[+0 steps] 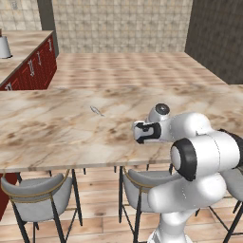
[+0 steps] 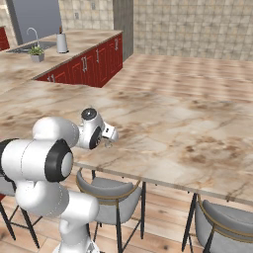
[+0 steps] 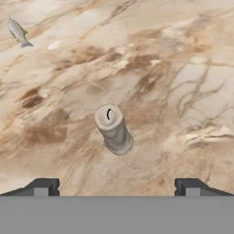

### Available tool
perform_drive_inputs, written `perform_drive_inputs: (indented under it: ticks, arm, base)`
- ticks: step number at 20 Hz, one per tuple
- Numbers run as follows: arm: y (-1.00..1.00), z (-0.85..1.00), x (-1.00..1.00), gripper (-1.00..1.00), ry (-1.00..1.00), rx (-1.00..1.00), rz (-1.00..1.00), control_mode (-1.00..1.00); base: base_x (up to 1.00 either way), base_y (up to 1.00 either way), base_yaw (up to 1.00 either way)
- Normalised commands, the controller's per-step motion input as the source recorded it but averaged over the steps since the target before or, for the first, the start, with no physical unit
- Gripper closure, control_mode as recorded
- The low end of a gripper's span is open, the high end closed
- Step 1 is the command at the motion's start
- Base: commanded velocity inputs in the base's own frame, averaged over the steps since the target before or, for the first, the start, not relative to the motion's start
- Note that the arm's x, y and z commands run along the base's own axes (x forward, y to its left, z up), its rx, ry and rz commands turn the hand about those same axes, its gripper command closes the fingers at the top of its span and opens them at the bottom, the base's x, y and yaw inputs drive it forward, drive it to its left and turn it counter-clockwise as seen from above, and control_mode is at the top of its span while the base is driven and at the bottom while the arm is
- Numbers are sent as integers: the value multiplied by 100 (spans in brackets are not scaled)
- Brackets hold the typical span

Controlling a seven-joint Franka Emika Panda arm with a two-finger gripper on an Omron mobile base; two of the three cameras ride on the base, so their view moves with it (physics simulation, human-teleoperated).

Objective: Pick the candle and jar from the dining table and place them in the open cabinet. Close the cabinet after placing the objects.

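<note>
Silvery toy fish at ten o'clock in hand view; dining table [image 1: 57,133] cropped by base views' edges; both fingertips [image 3: 43,186] cut off at six o'clock.

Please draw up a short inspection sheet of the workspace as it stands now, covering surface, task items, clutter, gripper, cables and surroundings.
Surface: dining table, beige veined marble top.
Job's things: candle stands upright on the table, below the hand; jar and cabinet nothing seen.
Clutter: small silvery toy fish lying flat, apart from the candle.
Grippers: gripper open, above the candle, holding nothing.
Cables: nothing seen.
Surroundings: grey chairs tucked under the table; counter over red drawers, with sink and small plant.
</note>
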Motion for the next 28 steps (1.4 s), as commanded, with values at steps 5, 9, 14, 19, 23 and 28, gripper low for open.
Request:
perform_drive_inputs:
  ticks: [5,9,14,19,23,28]
  arm:
    - [-7,-5,12,-100,2,0,0,-100]
    - [0,-2,20,-100,1,0,0,-100]
    - [0,-3,16,-100,0,0,0,-100]
    - [0,-7,15,-100,0,0,0,-100]
    - [0,-12,6,-100,0,0,0,-100]
    - [0,-16,2,-100,0,0,0,-100]
  base:
    - [0,0,0]
    - [0,0,0]
    - [0,0,0]
    - [0,0,0]
    - [0,0,0]
    - [0,0,0]
